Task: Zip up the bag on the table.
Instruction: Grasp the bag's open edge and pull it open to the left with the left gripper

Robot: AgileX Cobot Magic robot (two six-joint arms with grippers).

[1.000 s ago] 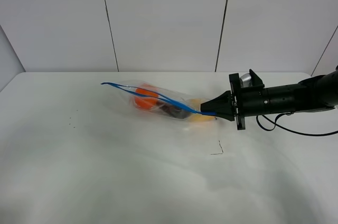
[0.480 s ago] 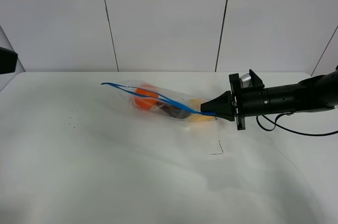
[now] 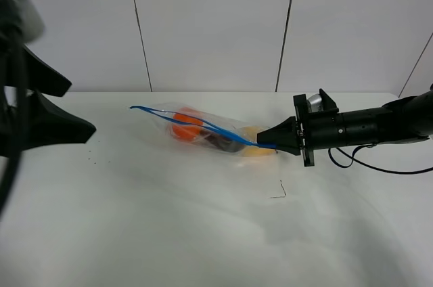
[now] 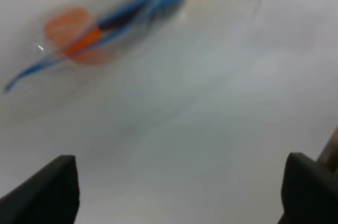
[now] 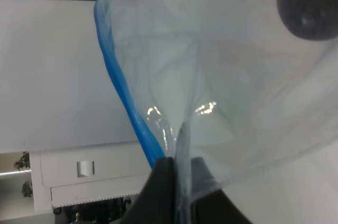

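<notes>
**Right black end effector [image 3: 260,143] clamps one end of the clear crinkly plastic zip bag [image 3: 203,128]; left black end effector [image 3: 73,107] is wide and empty.**

The bag lies on the large white matte table [image 3: 203,233] near its far edge, about midway between the side edges. You grip the end facing the right edge, shut on the plastic beside the blue zipper strip [image 5: 119,92], probably to anchor and tension it for closing. The strip's two lines part, so it looks unzipped. Your right arm reaches in low and near level. Your left arm sits by the left edge, pointing at the bag, well apart from it.
</notes>
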